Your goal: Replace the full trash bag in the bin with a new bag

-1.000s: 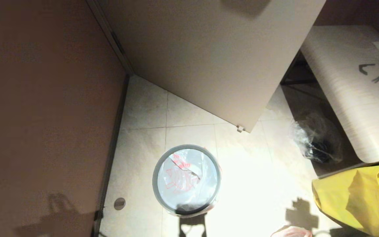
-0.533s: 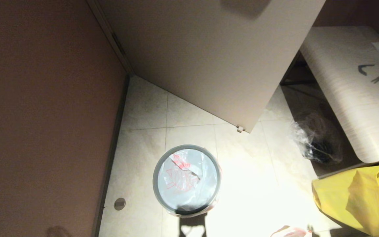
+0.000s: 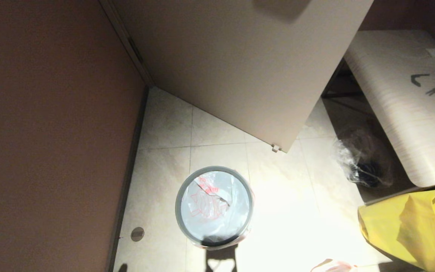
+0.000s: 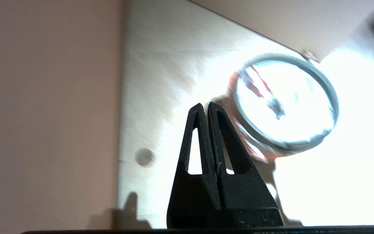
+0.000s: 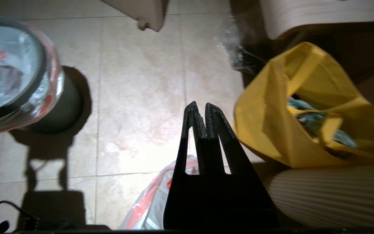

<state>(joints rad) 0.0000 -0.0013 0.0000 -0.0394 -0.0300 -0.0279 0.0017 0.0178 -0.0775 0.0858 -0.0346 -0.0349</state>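
new bag (image 3: 213, 204) lines bin (image 3: 179, 211) | left gripper (image 4: 205, 107), right gripper (image 5: 198, 108) pinched together, empty | I check the rim, then finish

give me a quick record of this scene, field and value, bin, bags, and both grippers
bin: upright on the floor tiles, grey ring on top
new bag: lining the bin, edge folded over the rim
full bag: on the floor, only partly in view
yellow tote: right of the bin, beside the table
left gripper: shut, empty
right gripper: shut, empty, above the floor
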